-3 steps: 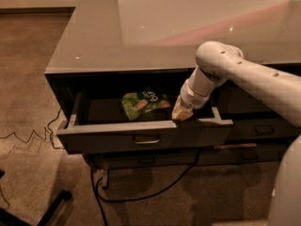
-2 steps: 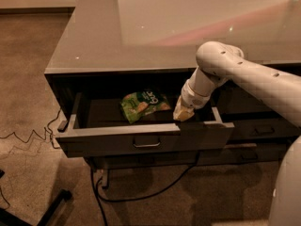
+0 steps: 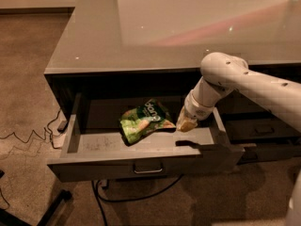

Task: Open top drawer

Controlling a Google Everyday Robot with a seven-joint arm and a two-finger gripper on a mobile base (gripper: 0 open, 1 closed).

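The top drawer (image 3: 94, 166) is a wide dark grey drawer standing pulled out under the grey counter top. Its flat front carries a small metal pull (image 3: 148, 167) at centre, and its grey inner floor (image 3: 99, 142) shows. My gripper (image 3: 186, 125) hangs from the white arm inside the drawer, at the right part, just behind the front panel. A green snack bag (image 3: 143, 120) lies on the drawer floor just left of the gripper.
The glossy counter top (image 3: 164, 27) spans above. More grey drawer fronts (image 3: 261, 131) with similar pulls sit to the right under my arm. Black cables (image 3: 28, 135) trail on the carpet at left and under the drawer. A dark leg (image 3: 51, 206) crosses the lower left floor.
The drawer has slid out a little further toward the camera, and the gripper has stayed at its front right part.
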